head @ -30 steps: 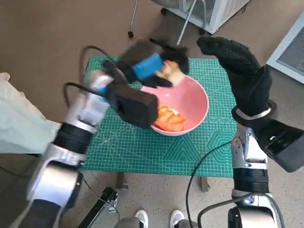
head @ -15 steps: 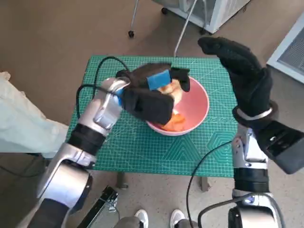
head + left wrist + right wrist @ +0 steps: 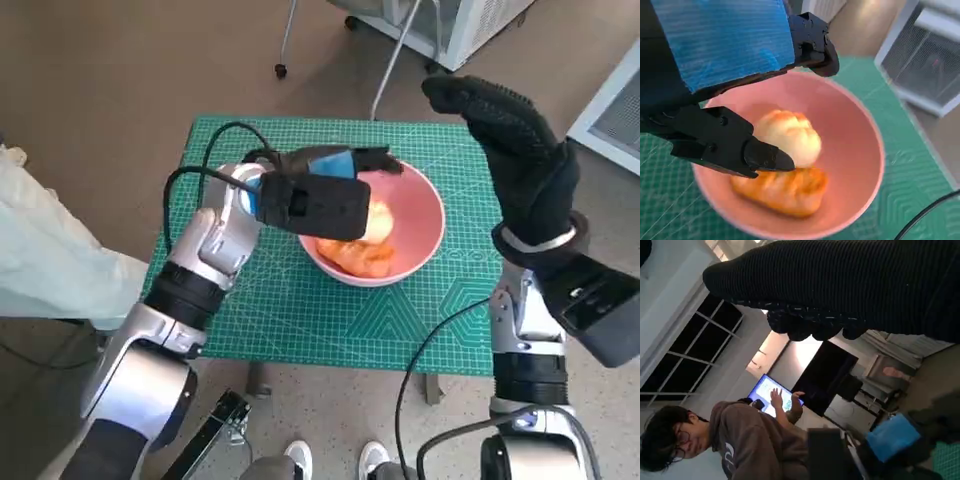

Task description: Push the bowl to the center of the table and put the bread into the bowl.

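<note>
1. Pink bowl (image 3: 415,225) near the middle of the green cutting mat (image 3: 300,310) covering the small table, so the pushing step judged done.
2. Two pieces of bread inside the bowl: a pale round bun (image 3: 787,137) on top, a browner, orange-toned loaf (image 3: 785,190) beneath it toward the near rim.
3. Left hand (image 3: 320,195) black with blue tape on its back, poised over the bowl's left rim; in the left wrist view, fingers (image 3: 720,145) spread apart around the bun with a visible gap, holding nothing, probably because the bun has just been let go into the bowl.
4. Hard to say whether one fingertip grazes the bun; nothing gripped in any case.
5. Right hand (image 3: 515,150) in a black knitted glove, raised well above the table's right side, palm flat and fingers extended, empty, likely kept high to stay clear of the left arm's work.
6. Black cable (image 3: 430,345) trailing over the mat's front right edge.
7. Person in a brown hooded top (image 3: 747,440) visible in the right wrist view, beside a lit screen (image 3: 771,392).
8. Shoes (image 3: 335,458) of someone showing at the table's near edge on the floor.
9. Judgement: task close to complete, only withdrawal of the left hand remaining
</note>
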